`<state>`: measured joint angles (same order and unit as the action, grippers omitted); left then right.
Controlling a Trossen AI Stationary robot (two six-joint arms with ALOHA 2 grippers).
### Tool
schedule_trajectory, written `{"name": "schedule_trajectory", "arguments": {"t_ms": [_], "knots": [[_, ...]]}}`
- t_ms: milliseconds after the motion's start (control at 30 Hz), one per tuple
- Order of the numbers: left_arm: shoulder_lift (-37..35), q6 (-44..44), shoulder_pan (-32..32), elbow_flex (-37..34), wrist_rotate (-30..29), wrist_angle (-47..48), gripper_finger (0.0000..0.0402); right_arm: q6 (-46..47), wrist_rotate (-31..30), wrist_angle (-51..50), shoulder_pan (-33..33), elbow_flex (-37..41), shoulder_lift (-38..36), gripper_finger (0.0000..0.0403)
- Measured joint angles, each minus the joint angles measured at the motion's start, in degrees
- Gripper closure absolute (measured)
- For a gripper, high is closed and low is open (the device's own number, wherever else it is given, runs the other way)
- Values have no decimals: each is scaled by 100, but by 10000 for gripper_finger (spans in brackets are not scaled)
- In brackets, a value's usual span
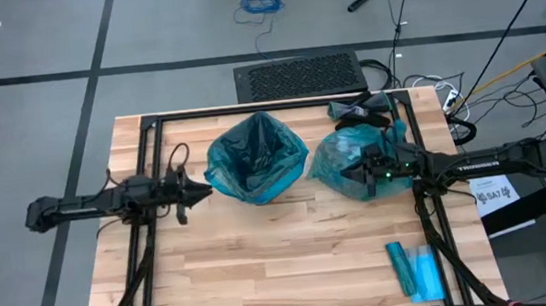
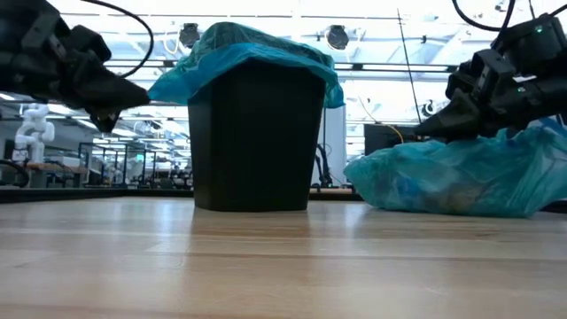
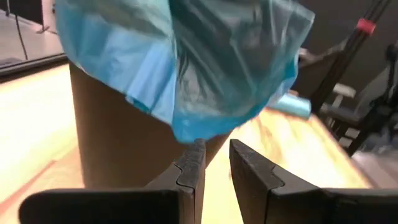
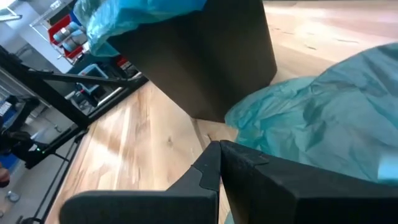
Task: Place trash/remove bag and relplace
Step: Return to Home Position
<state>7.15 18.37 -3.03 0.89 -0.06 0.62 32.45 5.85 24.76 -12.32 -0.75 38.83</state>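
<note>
A black bin (image 2: 257, 133) stands upright at the table's middle. It is lined with a teal bag (image 1: 254, 160) whose rim hangs over the bin's edge (image 3: 186, 62). To the bin's right, a full teal bag (image 1: 339, 157) lies slumped on the wood (image 2: 461, 177). The trash is hidden. My left gripper (image 1: 208, 187) is level at the bin's left side. Its fingers are a little open with nothing between them, just under the liner's overhang (image 3: 214, 149). My right gripper (image 1: 353, 173) is shut and lies over the full bag's top (image 4: 219, 149). My left gripper's fingertips (image 3: 198, 149) stand right at the lower edge of the liner's overhang (image 3: 189, 130), coming level from the table's left. I cannot tell whether they touch it. My right gripper's shut fingers (image 2: 430, 128) lie slanting down from the table's right over the full bag's top (image 2: 443, 152). I cannot tell whether they touch it.
A roll of teal bags (image 1: 415, 270) lies near the front right corner. A black cloth (image 1: 361, 111) sits at the far right behind the full bag. Black frame rails (image 1: 151, 135) run along the table's sides. Bare wood (image 1: 284, 262) spreads in front of the bin.
</note>
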Motion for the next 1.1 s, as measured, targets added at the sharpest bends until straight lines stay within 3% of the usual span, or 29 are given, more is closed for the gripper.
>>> {"name": "schedule_trajectory", "arguments": {"t_ms": [333, 1100], "knots": [[558, -1737, 0, 0, 0, 7, 330, -9, -7, -81, 2, 0, 2, 403], [560, -1733, 2, 0, -7, -6, 330, -11, -7, -90, 4, 0, 2, 403]]}}
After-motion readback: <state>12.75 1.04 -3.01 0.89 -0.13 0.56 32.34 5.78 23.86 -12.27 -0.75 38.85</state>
